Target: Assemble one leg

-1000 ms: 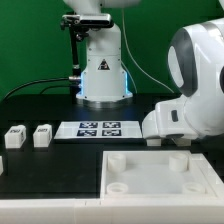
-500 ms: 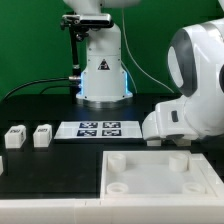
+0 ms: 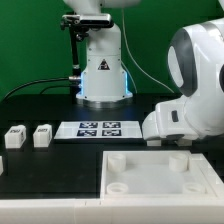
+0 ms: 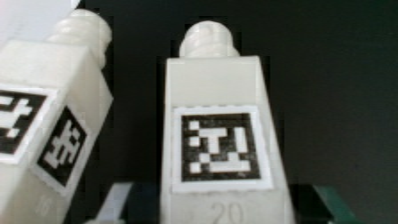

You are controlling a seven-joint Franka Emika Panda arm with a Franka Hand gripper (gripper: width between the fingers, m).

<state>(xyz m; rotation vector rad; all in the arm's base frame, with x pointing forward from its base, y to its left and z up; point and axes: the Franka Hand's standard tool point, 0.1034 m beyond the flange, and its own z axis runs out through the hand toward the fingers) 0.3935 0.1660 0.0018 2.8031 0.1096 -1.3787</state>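
In the wrist view a white leg (image 4: 222, 130) with a black-and-white tag and a rounded peg end lies on the black table between my fingers. My gripper (image 4: 228, 206) is closed on the leg, with one finger (image 4: 135, 203) on each side. A second leg (image 4: 50, 110) lies close beside the first. In the exterior view my wrist housing (image 3: 185, 115) hides most of the gripper and of both of these legs. Two more legs (image 3: 14, 136) (image 3: 42, 134) lie at the exterior view's left.
The large flat white board with round corner sockets (image 3: 160, 176) lies at the front. The marker board (image 3: 98, 128) lies in the middle, before the robot base (image 3: 100, 75). A black cable runs behind at the exterior view's left.
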